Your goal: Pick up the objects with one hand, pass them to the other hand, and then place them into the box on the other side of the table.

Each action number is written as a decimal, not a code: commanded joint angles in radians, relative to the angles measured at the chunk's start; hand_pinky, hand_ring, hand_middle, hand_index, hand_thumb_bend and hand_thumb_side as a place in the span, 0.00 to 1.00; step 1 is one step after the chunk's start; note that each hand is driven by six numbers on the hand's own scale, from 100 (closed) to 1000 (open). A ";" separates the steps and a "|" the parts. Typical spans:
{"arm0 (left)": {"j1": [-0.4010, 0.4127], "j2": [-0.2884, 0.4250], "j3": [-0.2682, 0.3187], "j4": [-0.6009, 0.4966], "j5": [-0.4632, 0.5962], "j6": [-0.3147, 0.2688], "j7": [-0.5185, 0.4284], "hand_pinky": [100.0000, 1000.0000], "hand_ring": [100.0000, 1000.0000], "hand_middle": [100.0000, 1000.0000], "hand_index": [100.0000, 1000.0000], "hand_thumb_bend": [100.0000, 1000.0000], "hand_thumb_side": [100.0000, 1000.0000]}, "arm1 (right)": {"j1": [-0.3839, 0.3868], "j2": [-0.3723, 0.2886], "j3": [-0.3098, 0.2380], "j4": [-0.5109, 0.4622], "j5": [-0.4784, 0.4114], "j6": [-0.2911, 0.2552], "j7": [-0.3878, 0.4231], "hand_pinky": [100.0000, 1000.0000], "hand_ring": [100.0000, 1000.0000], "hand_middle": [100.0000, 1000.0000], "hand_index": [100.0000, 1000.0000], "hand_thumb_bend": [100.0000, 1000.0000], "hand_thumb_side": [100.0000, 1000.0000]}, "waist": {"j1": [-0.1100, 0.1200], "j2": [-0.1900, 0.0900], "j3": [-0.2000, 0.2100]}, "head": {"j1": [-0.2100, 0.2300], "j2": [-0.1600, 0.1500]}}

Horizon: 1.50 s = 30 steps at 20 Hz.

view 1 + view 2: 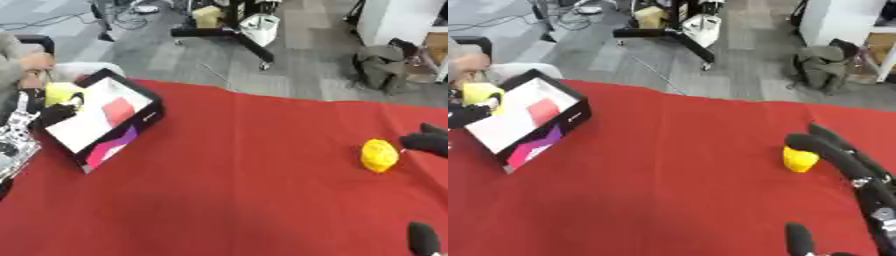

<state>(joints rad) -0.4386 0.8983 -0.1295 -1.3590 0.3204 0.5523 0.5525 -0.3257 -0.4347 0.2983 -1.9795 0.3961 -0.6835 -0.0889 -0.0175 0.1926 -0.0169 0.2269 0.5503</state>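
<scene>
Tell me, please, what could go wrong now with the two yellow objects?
The left hand holds a yellow object at the left edge of the box; released there, it may fall outside. The right hand reaches the yellow object on the cloth with straight fingers and could push it away instead of grasping it.

Right hand (846, 162): long, slender fingers (824, 146) in matte black with rounded tips. Behind the fingers, toward the wrist, silver-grey joint hardware with small round fasteners interrupts the black casing. The thumb (800, 240) is a separate black, blunt-ended digit below the fingers.

Left hand (54, 112): black fingers of the same rounded form. Behind them, the arm (16, 131) shows a white-and-black patterned section with silver parts.
</scene>
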 commanded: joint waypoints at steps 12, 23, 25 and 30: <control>0.012 0.013 0.006 -0.264 -0.011 0.313 0.355 1.00 0.87 0.88 0.70 0.50 0.66 | -0.018 -0.080 -0.048 -0.003 -0.006 0.019 -0.017 0.98 0.84 0.86 1.00 0.00 0.33 | 0.001 -0.027 0.016 | -0.074 -0.002; 0.011 -0.099 -0.126 -0.640 -0.084 -0.228 0.304 1.00 0.78 0.79 0.63 0.40 0.59 | -0.152 -0.261 -0.156 0.385 -0.139 0.178 0.027 1.00 0.84 0.82 1.00 0.00 0.51 | 0.004 -0.015 0.063 | -0.367 0.060; 0.004 -0.135 -0.146 -0.641 -0.129 -0.327 0.224 0.99 0.76 0.76 0.59 0.38 0.58 | -0.194 -0.263 -0.175 0.492 -0.141 0.194 0.051 1.00 0.85 0.82 0.98 0.00 0.56 | 0.005 -0.014 0.077 | -0.426 0.064; -0.025 -0.225 -0.164 -0.641 -0.182 -0.489 0.034 0.97 0.74 0.74 0.57 0.36 0.56 | -0.285 -0.248 -0.211 0.749 -0.127 0.218 0.123 1.00 0.86 0.82 0.97 0.00 0.56 | 0.006 -0.012 0.118 | -0.529 0.067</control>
<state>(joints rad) -0.4479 0.6777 -0.2967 -1.9827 0.1547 0.0975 0.6249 -0.5896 -0.6617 0.1089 -1.2776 0.2657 -0.4698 0.0176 -0.0136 0.1929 0.1054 -0.2768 0.6143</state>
